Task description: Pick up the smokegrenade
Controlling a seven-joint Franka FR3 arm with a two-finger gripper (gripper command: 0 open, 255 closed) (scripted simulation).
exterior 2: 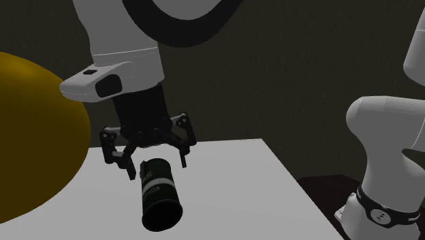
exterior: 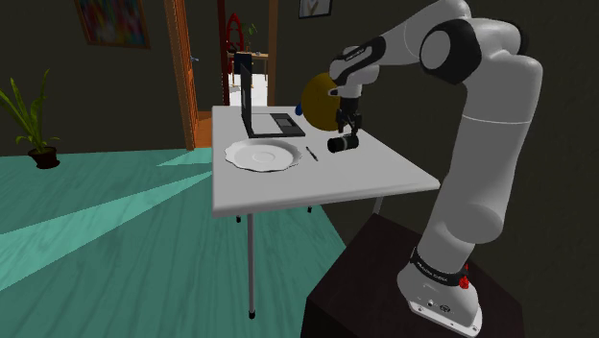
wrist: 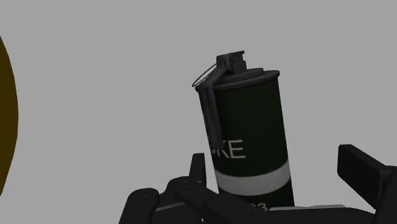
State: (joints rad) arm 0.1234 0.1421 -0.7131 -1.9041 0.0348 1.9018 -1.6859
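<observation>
**"KE" on the Can Before Me**

Seen from my wrist, the dark green smoke grenade [wrist: 251,140] bears pale letters "KE", anything before them covered by its lever [wrist: 208,108]. Under the pale band [wrist: 251,179], one cut-off digit looks like "3". The marking on my base ring [exterior: 437,274] is illegible.

yellow round object [exterior 2: 34,136] cut off at second exterior view's left, smoke grenade [wrist: 251,127] base hidden

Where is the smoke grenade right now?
In the shoulder view, the dark green smoke grenade is directly below the end effector, to the right of the white plate.
</observation>
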